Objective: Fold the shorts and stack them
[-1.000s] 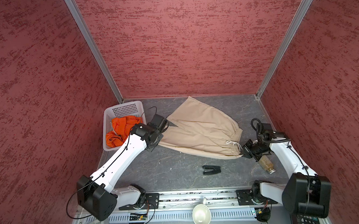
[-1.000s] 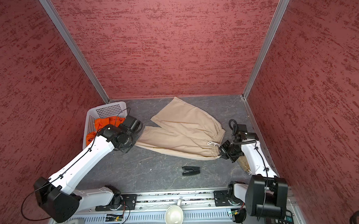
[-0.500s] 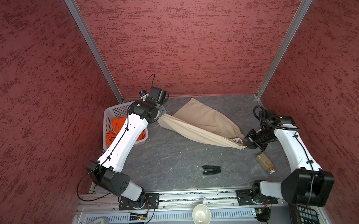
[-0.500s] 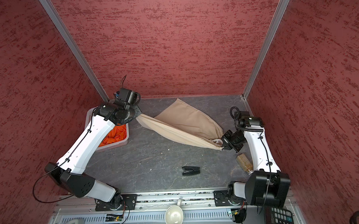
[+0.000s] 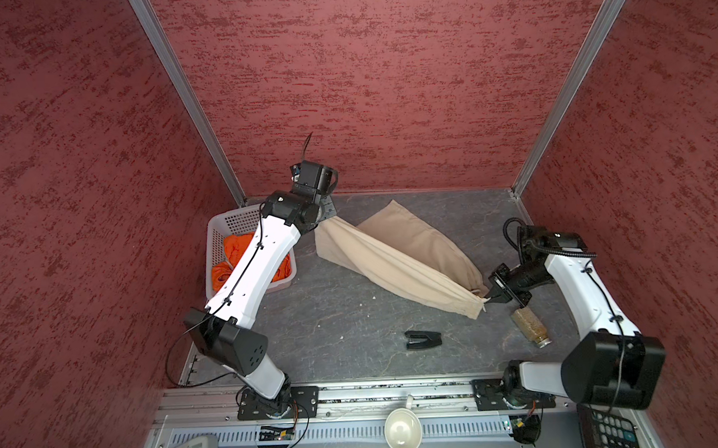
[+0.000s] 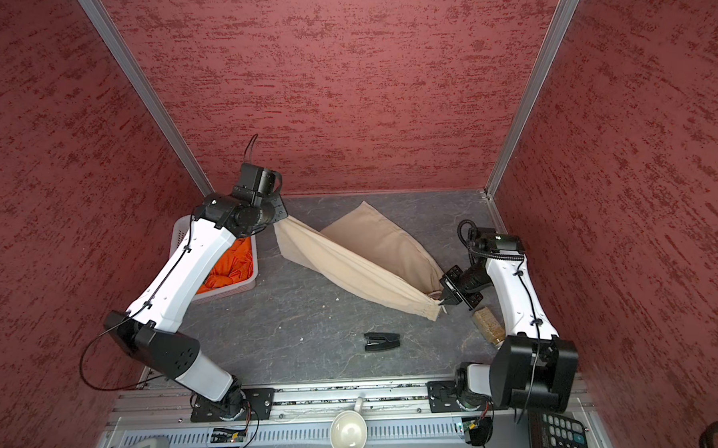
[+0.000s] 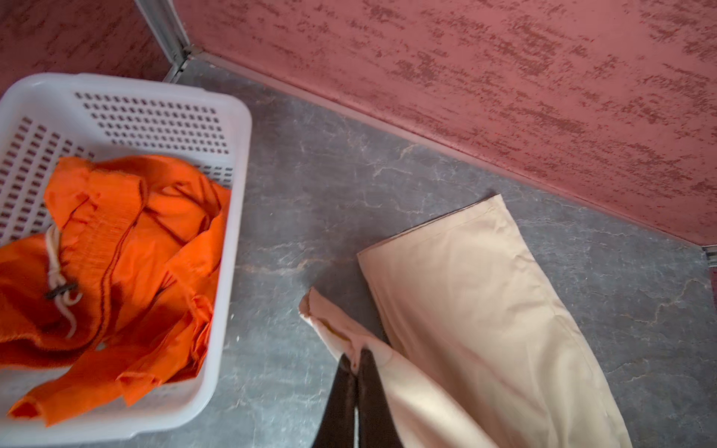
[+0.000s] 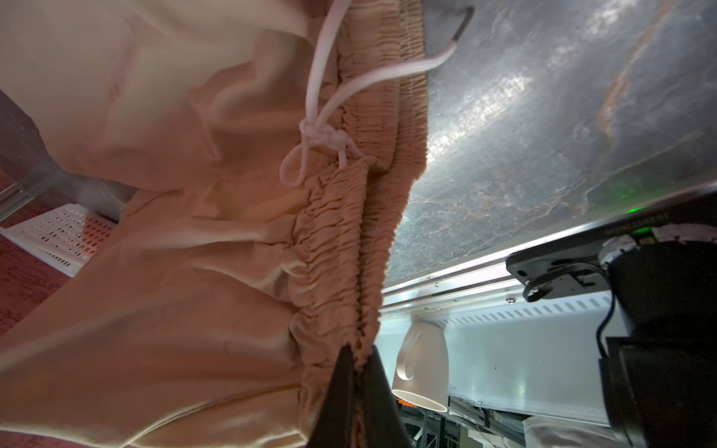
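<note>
The beige shorts (image 5: 396,252) are held stretched over the grey table (image 5: 332,317), one leg lying flat on it, with the other leg's hem pinched in the left gripper (image 7: 354,360) and the gathered waistband pinched in the right gripper (image 8: 360,357). The orange shorts (image 7: 128,240) are seen crumpled in the white basket (image 7: 163,116) at the table's left rear corner.

Open table (image 5: 332,317) at front centre — black clip (image 5: 423,339) and jar (image 5: 530,326) rightward, basket (image 5: 234,222) at left
</note>
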Action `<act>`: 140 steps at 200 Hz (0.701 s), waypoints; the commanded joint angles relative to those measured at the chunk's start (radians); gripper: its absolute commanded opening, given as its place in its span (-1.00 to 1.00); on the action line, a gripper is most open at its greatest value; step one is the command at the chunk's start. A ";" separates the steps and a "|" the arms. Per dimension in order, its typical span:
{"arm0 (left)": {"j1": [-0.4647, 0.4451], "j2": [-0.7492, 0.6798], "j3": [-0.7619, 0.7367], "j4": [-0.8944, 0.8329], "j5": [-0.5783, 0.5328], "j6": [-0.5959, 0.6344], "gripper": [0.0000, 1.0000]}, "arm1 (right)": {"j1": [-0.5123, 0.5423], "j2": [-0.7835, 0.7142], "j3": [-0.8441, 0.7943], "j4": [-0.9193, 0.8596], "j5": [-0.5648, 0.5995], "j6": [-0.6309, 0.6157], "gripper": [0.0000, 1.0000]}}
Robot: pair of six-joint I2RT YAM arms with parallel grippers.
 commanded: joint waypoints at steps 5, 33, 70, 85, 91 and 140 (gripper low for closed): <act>0.040 0.094 0.096 0.143 -0.066 0.120 -1.00 | -0.011 0.041 0.011 -0.016 0.088 -0.039 -1.00; 0.039 0.195 0.205 0.181 -0.032 0.168 -1.00 | -0.022 0.084 0.014 -0.010 0.089 -0.060 -1.00; 0.033 0.283 0.336 0.194 -0.022 0.217 -1.00 | -0.030 0.105 0.039 -0.014 0.085 -0.071 -1.00; 0.030 0.295 0.352 0.201 -0.022 0.232 -1.00 | -0.031 0.105 0.038 -0.018 0.087 -0.073 -1.00; 0.028 0.295 0.352 0.208 -0.020 0.237 -1.00 | -0.034 0.105 0.038 -0.022 0.088 -0.074 -1.00; 0.013 0.281 0.322 0.269 -0.006 0.260 -1.00 | -0.035 0.097 0.037 -0.022 0.083 -0.070 -1.00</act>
